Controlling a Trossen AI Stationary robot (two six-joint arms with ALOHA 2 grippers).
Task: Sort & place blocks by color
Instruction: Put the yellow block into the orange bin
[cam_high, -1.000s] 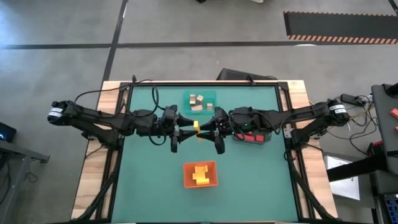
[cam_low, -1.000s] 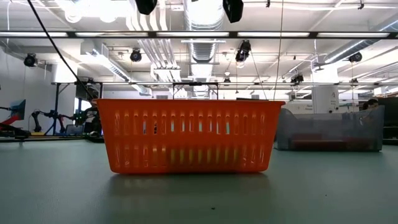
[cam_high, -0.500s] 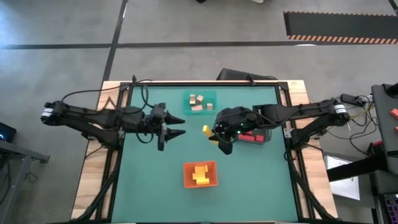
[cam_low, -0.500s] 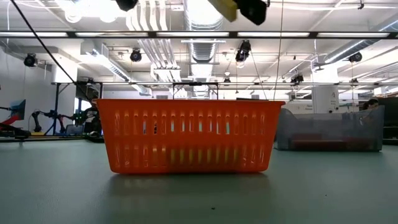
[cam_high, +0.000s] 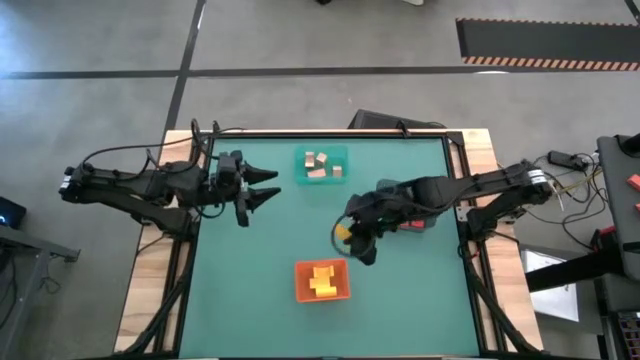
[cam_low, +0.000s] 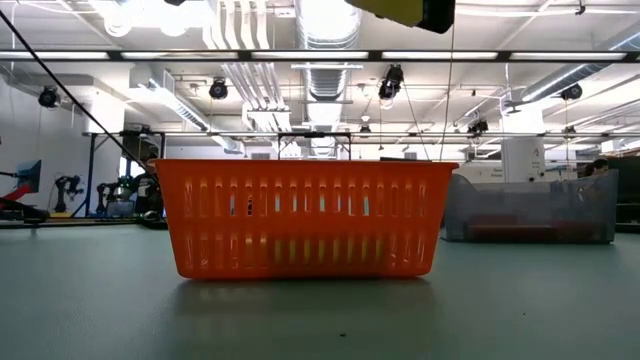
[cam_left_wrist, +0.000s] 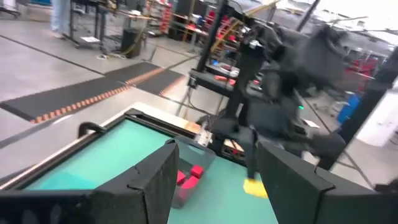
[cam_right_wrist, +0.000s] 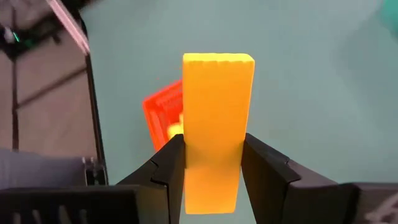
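Note:
My right gripper is shut on a yellow bar block above the table's middle, just beyond the far side of the orange tray, which holds yellow blocks. In the low view the yellow bar shows at the very top, above the orange tray. My left gripper is open and holds nothing, left of the teal tray, where tan blocks lie. Red blocks lie in the grey tray, mostly hidden under the right arm in the high view. My right gripper pinches the yellow bar between its two fingers, one on each long side, at the end nearer the wrist. The other end sticks out past the fingertips. The fingers point slanting down from above. The bar is lifted clear of the table.
The grey tray stands at the table's right side, under the right arm. Bare green mat lies left and right of the orange tray. Cables lie on the floor off the table's right side.
A second ago both grippers met at the yellow bar over the table's middle. The left gripper has since drawn back toward the left and far edges without the bar. The right gripper has carried the bar toward the near edge, closer to the orange tray, and tipped downward.

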